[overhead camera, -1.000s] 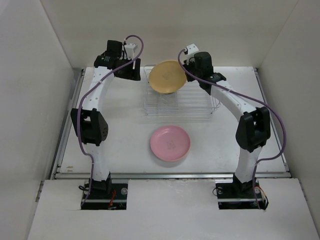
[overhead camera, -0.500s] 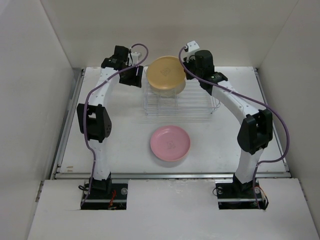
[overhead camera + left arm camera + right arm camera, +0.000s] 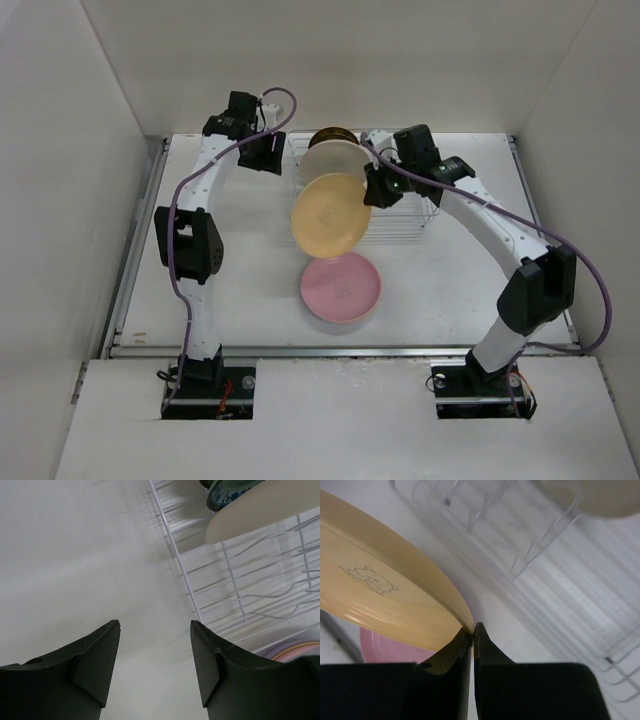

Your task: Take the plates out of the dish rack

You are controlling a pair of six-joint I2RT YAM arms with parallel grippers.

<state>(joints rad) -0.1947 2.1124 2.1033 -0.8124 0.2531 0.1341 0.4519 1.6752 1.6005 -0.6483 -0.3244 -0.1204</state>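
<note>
Two claws flank the dish rack [image 3: 408,216] at upper centre of the overhead frame: the right claw [image 3: 372,190] pinches the rim of a yellow-orange plate [image 3: 330,212], held tilted in mid-air at frame centre, overlapping the rack's lower left corner and just above the pink plate [image 3: 340,287] lying flat on the counter [image 3: 230,290]. The left claw [image 3: 155,625] hangs part-open and empty over bare counter beside the rack's left edge, while a cream plate [image 3: 335,160] and a darker patterned one [image 3: 333,134] stand in the rack.
</note>
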